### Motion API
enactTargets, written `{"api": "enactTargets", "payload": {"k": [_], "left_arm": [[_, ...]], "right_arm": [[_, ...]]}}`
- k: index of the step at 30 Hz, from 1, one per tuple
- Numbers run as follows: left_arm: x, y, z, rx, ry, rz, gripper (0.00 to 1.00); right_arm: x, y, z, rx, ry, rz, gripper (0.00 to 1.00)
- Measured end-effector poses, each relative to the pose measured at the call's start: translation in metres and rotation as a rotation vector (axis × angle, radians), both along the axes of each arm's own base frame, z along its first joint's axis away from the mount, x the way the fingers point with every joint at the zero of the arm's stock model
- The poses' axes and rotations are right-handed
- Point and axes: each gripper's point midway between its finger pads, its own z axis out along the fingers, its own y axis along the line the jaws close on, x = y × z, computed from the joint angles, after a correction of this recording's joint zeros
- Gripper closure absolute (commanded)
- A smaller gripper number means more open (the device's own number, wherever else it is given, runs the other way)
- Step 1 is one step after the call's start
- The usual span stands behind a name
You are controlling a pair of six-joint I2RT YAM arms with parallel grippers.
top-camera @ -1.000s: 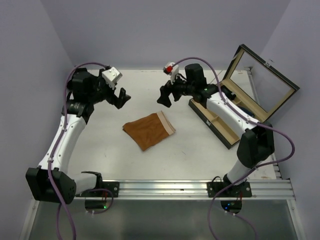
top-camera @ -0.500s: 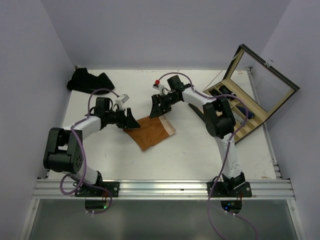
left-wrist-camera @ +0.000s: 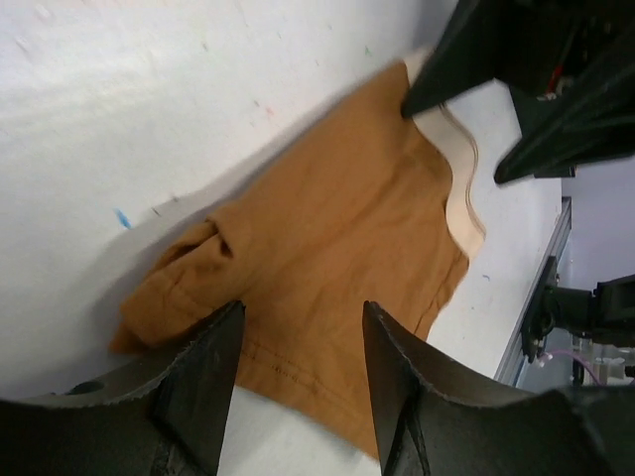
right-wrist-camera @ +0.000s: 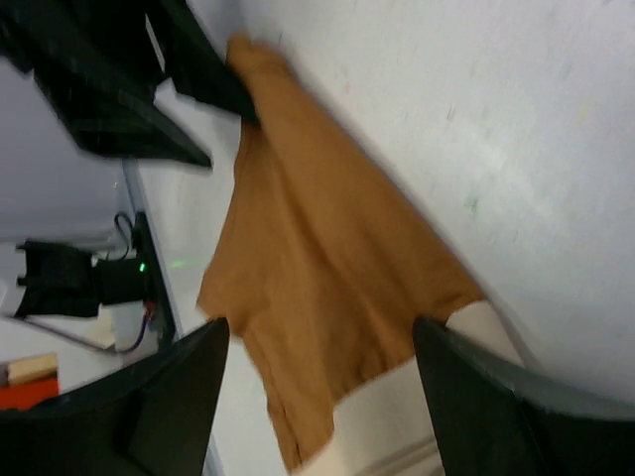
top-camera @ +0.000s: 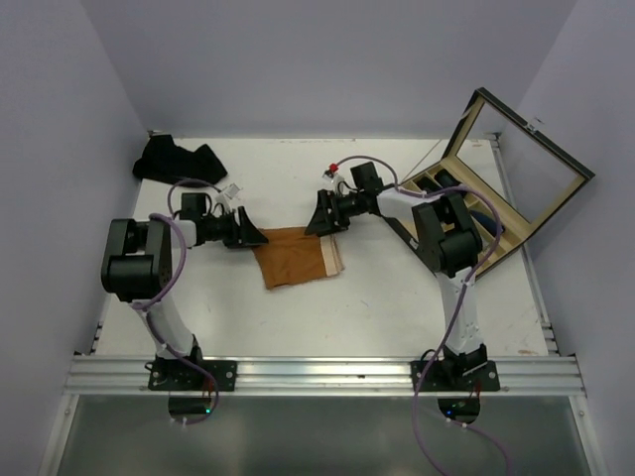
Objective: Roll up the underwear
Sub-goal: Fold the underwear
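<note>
So far nothing is rolled: the rust-orange briefs [top-camera: 296,256] lie flat near the middle of the table [top-camera: 397,307], with the cream waistband [left-wrist-camera: 454,193] on their right side. The left gripper [top-camera: 253,237] straddles the cloth's far left corner and the right gripper [top-camera: 319,218] its far waistband corner. Both sets of jaws stand apart, not yet pinching. Dark underwear [top-camera: 174,159] lies heaped in the table's far left corner. All the rolling appears left to do.
</note>
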Motion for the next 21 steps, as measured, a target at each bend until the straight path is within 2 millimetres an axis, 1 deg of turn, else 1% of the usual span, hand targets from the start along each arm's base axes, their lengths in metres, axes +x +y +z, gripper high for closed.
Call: {"api": "enactTargets", "payload": {"k": [3, 4, 8, 9, 10, 12, 13, 14, 15, 17, 18, 19, 21], "left_arm": [[0.018, 0.012, 0.001, -0.001, -0.029, -0.009, 0.45], [0.020, 0.015, 0.003, 0.000, -0.037, -0.026, 0.45], [0.018, 0.023, 0.013, 0.029, -0.089, -0.122, 0.45], [0.016, 0.023, 0.017, 0.028, -0.103, -0.149, 0.45], [0.012, 0.023, 0.022, 0.026, -0.118, -0.174, 0.45], [0.003, 0.020, 0.034, 0.015, -0.144, -0.213, 0.45], [0.000, 0.019, 0.039, 0.009, -0.151, -0.223, 0.45], [-0.002, 0.016, 0.046, 0.001, -0.165, -0.232, 0.47], [-0.002, 0.014, 0.052, -0.005, -0.181, -0.238, 0.48], [-0.001, 0.007, 0.063, -0.019, -0.209, -0.248, 0.49], [0.001, 0.002, 0.066, -0.027, -0.220, -0.255, 0.50], [0.002, -0.004, 0.068, -0.033, -0.228, -0.262, 0.51], [0.003, -0.019, 0.069, -0.046, -0.235, -0.276, 0.54]], "right_arm": [[-0.023, -0.002, 0.001, 0.018, 0.057, -0.036, 0.21], [-0.034, 0.000, 0.001, 0.026, 0.081, -0.051, 0.21], [-0.077, 0.008, 0.006, 0.042, 0.198, -0.087, 0.21], [-0.083, 0.010, 0.008, 0.043, 0.221, -0.091, 0.21], [-0.085, 0.011, 0.010, 0.043, 0.233, -0.096, 0.21], [-0.077, 0.012, 0.019, 0.051, 0.222, -0.113, 0.25], [-0.067, 0.012, 0.025, 0.057, 0.197, -0.124, 0.27], [-0.056, 0.012, 0.034, 0.067, 0.171, -0.135, 0.32], [-0.045, 0.012, 0.043, 0.081, 0.140, -0.144, 0.35], [-0.030, 0.011, 0.059, 0.108, 0.092, -0.159, 0.42], [-0.025, 0.010, 0.065, 0.122, 0.071, -0.164, 0.46], [-0.023, 0.010, 0.070, 0.133, 0.065, -0.169, 0.52], [-0.025, 0.010, 0.070, 0.143, 0.072, -0.172, 0.55]]}}
